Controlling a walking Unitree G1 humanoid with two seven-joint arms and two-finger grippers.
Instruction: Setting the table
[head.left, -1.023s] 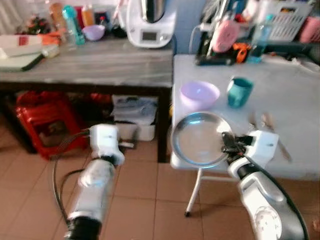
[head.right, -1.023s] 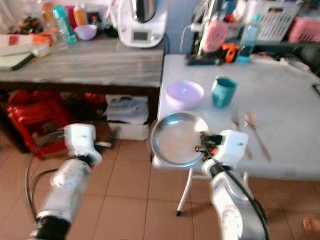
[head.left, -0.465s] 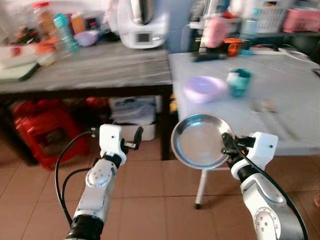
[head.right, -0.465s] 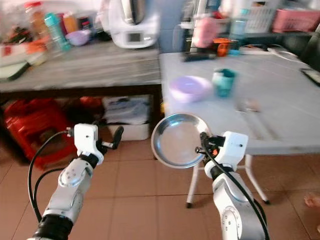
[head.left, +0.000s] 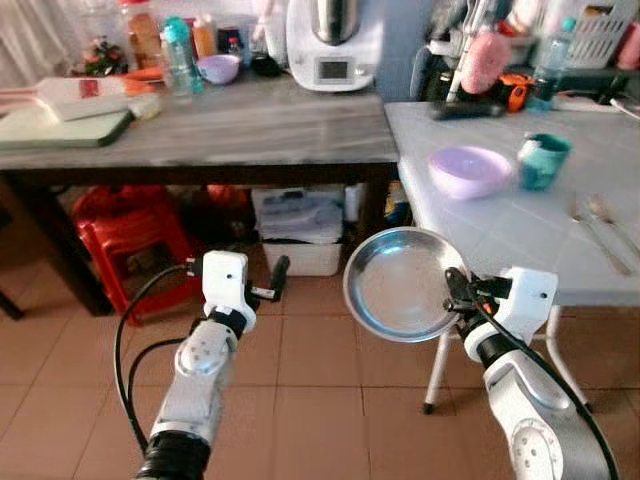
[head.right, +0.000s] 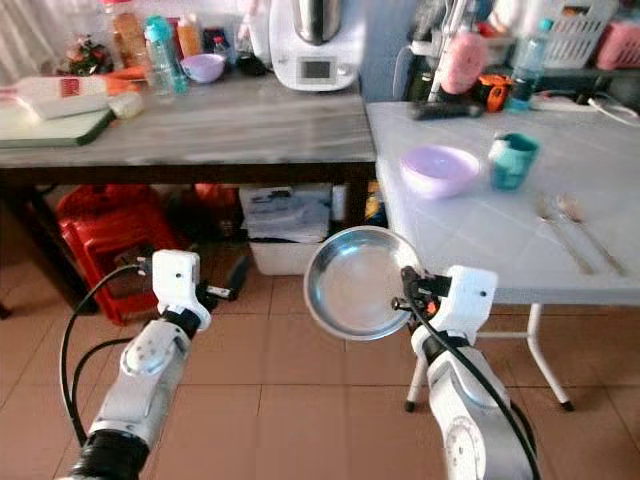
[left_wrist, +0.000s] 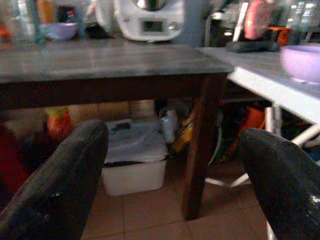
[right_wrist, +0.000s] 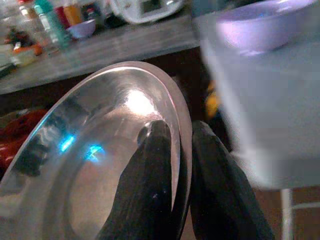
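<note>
My right gripper (head.left: 452, 292) is shut on the rim of a round steel plate (head.left: 400, 284), held tilted in the air over the floor, just off the white table's front left corner. In the right wrist view both black fingers (right_wrist: 155, 180) pinch the plate's edge (right_wrist: 182, 125). On the white table (head.left: 480, 215) sit a lilac bowl (head.left: 468, 170), a teal cup (head.left: 538, 161) and cutlery (head.left: 598, 218). My left gripper (head.left: 278, 280) hangs open over the tiled floor, nothing between its fingers (left_wrist: 60, 185).
A long grey counter (head.left: 220, 130) on dark legs stands to the left, carrying a white kitchen machine (head.left: 335, 40), bottles and a small purple bowl (head.left: 218, 68). Under it are a red stool (head.left: 125, 230) and a plastic box (head.left: 300, 225). Tiled floor lies in front.
The view has shifted, with the tables now further right and sharper. The right gripper keeps its hold on the plate; the left arm holds about the same pose.
</note>
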